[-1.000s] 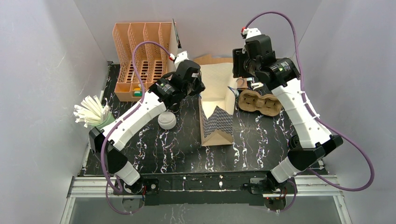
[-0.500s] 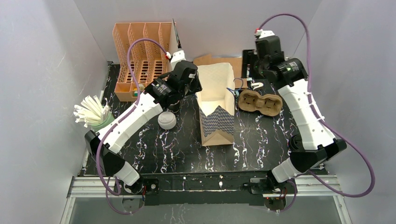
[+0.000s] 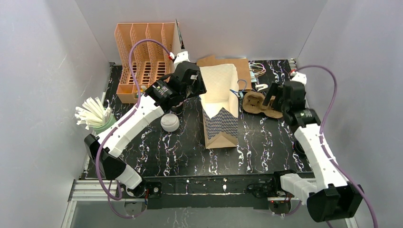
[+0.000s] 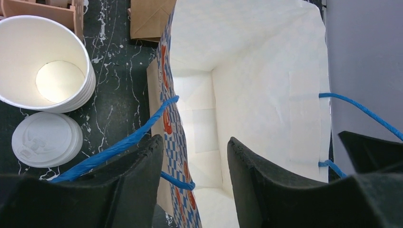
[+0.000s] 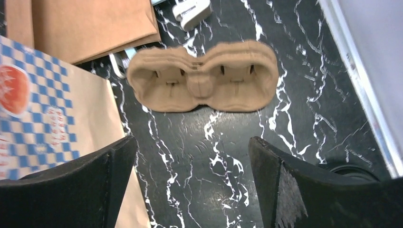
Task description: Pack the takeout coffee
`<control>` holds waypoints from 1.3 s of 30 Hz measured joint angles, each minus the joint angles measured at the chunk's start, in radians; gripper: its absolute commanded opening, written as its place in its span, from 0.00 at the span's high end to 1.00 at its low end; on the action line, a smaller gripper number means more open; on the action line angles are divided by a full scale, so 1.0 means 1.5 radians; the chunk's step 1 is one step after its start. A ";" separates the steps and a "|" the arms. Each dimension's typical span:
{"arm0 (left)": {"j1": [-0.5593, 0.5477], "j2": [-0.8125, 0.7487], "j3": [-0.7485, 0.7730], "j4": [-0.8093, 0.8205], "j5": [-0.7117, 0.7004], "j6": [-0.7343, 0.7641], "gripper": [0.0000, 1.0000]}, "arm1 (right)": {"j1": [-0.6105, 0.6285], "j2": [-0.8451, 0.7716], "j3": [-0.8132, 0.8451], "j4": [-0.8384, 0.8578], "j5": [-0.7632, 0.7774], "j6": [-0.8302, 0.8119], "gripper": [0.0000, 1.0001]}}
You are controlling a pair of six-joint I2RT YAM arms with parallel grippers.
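Note:
An open paper bag (image 3: pixel 219 90) with a blue check print and blue cord handles stands mid-table. My left gripper (image 3: pixel 194 88) is open at its left rim. In the left wrist view the gripper (image 4: pixel 195 142) straddles the bag's left wall (image 4: pixel 173 118), one finger outside and one inside. A stack of white paper cups (image 4: pixel 47 61) and white lids (image 4: pixel 45 139) sit left of the bag; the lids also show in the top view (image 3: pixel 169 122). The brown pulp two-cup tray (image 3: pixel 254 102) lies empty right of the bag. My right gripper (image 3: pixel 274 97) is open and empty above it; in the right wrist view (image 5: pixel 192 142) the tray (image 5: pixel 202 76) lies just ahead.
An orange slotted organiser (image 3: pixel 142 57) stands at the back left. A green cup of white straws (image 3: pixel 97 116) is at the left edge. A flat brown paper bag (image 5: pixel 90 26) and a white clip (image 5: pixel 192 9) lie behind the tray. The table's right edge (image 5: pixel 361 80) is close.
My right arm has swung from high behind the bag down and to the right, ending still well above the tray's right side. My left gripper has stayed at the bag's left rim.

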 measured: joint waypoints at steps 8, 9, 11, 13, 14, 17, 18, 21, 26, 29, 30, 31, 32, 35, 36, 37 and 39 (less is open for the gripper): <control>0.000 -0.004 0.020 0.004 0.058 0.022 0.35 | 0.000 -0.024 -0.232 0.227 0.000 0.011 0.02; 0.000 -0.007 0.029 0.005 0.066 0.028 0.34 | 0.000 -0.012 -0.244 0.253 -0.001 0.005 0.02; 0.000 -0.017 0.043 0.004 0.080 0.040 0.31 | 0.000 0.016 -0.270 0.308 -0.002 -0.011 0.02; 0.000 -0.036 0.057 0.000 0.093 0.055 0.30 | 0.000 0.043 -0.283 0.349 -0.002 -0.024 0.02; 0.000 -0.050 0.063 -0.004 0.098 0.061 0.30 | -0.001 0.053 -0.284 0.361 -0.002 -0.028 0.02; 0.000 -0.099 0.072 -0.020 0.104 0.076 0.30 | -0.002 0.099 -0.281 0.413 -0.002 -0.035 0.03; 0.000 -0.118 0.073 -0.029 0.104 0.080 0.30 | -0.003 0.118 -0.275 0.422 -0.002 -0.035 0.04; 0.000 -0.170 0.072 -0.057 0.096 0.088 0.30 | -0.008 0.186 -0.255 0.445 -0.001 -0.030 0.08; 0.000 -0.268 0.005 -0.089 0.075 0.095 0.30 | -0.015 0.255 -0.242 0.465 0.000 -0.014 0.19; 0.000 -0.317 -0.053 -0.112 0.066 0.099 0.30 | -0.019 0.274 -0.235 0.475 0.004 -0.005 0.22; 0.000 -0.328 -0.069 -0.121 0.063 0.101 0.30 | -0.020 0.281 -0.230 0.478 0.006 -0.003 0.23; 0.000 -0.335 -0.081 -0.126 0.061 0.102 0.30 | -0.021 0.287 -0.224 0.481 0.008 -0.002 0.24; 0.000 -0.343 -0.098 -0.132 0.058 0.102 0.30 | -0.022 0.296 -0.214 0.483 0.011 0.000 0.24; 0.000 -0.360 -0.136 -0.142 0.053 0.101 0.30 | -0.023 0.319 -0.194 0.491 0.014 0.007 0.32; 0.000 -0.364 -0.148 -0.146 0.049 0.101 0.29 | -0.023 0.327 -0.188 0.493 0.014 0.010 0.35; 0.000 -0.369 -0.160 -0.150 0.043 0.098 0.30 | -0.023 0.337 -0.180 0.494 0.014 0.013 0.38; 0.000 -0.375 -0.172 -0.152 0.037 0.096 0.30 | -0.024 0.351 -0.172 0.493 0.014 0.017 0.43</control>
